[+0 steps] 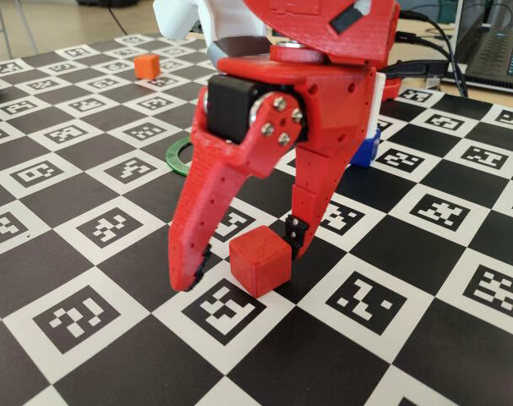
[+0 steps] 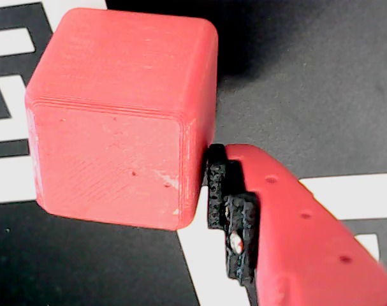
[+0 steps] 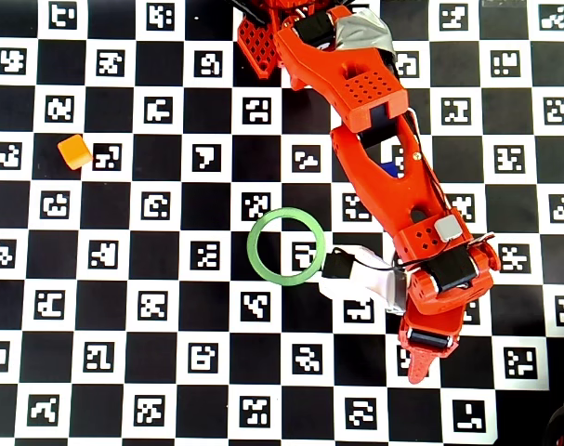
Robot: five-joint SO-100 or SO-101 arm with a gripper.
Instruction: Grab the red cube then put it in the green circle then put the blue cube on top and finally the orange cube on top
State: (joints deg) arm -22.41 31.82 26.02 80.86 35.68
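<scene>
The red cube [image 1: 260,264] rests on the checkered mat, between the fingers of my red gripper [image 1: 241,262]. The gripper is open. Its black-padded fingertip [image 2: 228,210] touches the red cube's [image 2: 116,121] right side in the wrist view, while the long finger [image 1: 193,254] stands a little apart on the other side. From overhead the gripper [image 3: 423,358] hides the cube. The green circle [image 1: 173,161] [image 3: 252,246] lies empty behind the gripper. The blue cube [image 1: 366,150] [image 3: 386,169] peeks out from under the arm. The orange cube [image 1: 147,65] [image 3: 74,150] sits far off at the back left.
The mat [image 1: 87,313] is a black-and-white checkerboard with printed markers. A laptop [image 1: 501,51] and cables [image 1: 425,34] lie off the mat at the back right. The arm's base [image 3: 272,37] stands at the mat's far edge.
</scene>
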